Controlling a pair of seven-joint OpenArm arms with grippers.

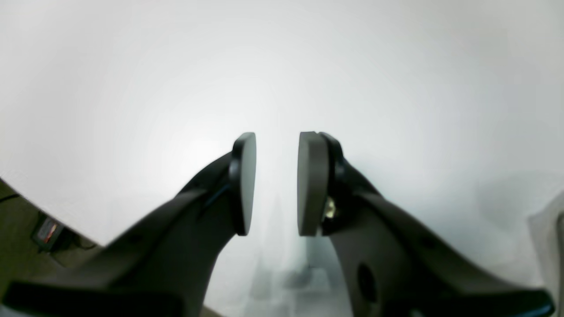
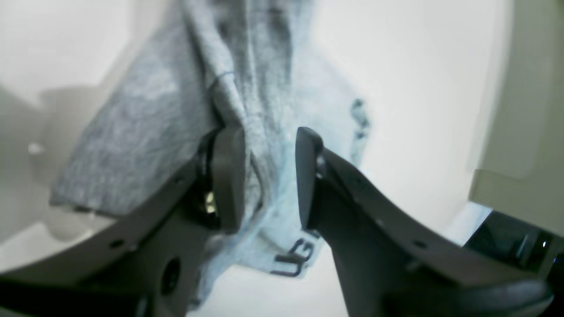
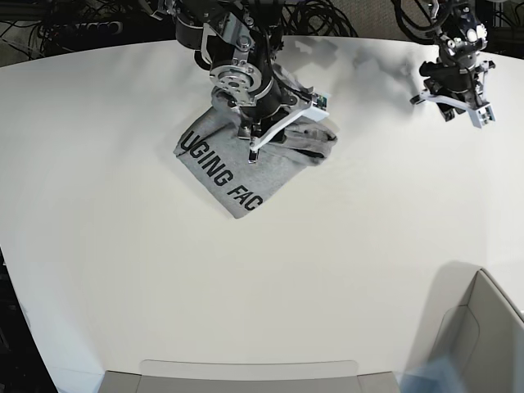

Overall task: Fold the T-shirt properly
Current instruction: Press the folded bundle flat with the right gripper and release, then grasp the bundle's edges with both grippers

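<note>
The heather-grey T-shirt [image 3: 229, 176] lies bunched on the white table [image 3: 270, 278], left of centre in the base view, with black capital lettering facing up. My right gripper [image 3: 282, 131] is above its far right edge. In the right wrist view its jaws [image 2: 269, 176] stand apart with nothing between them, the grey fabric lying well below. My left gripper [image 3: 454, 102] is at the back right, apart from the shirt. In the left wrist view it [image 1: 276, 182] is open and empty over bare table.
Black cables [image 3: 327, 16] lie along the table's back edge. A grey box [image 3: 483, 336] stands at the front right corner and a grey tray rim [image 3: 246, 377] at the front edge. The table's edge [image 1: 48, 207] shows in the left wrist view.
</note>
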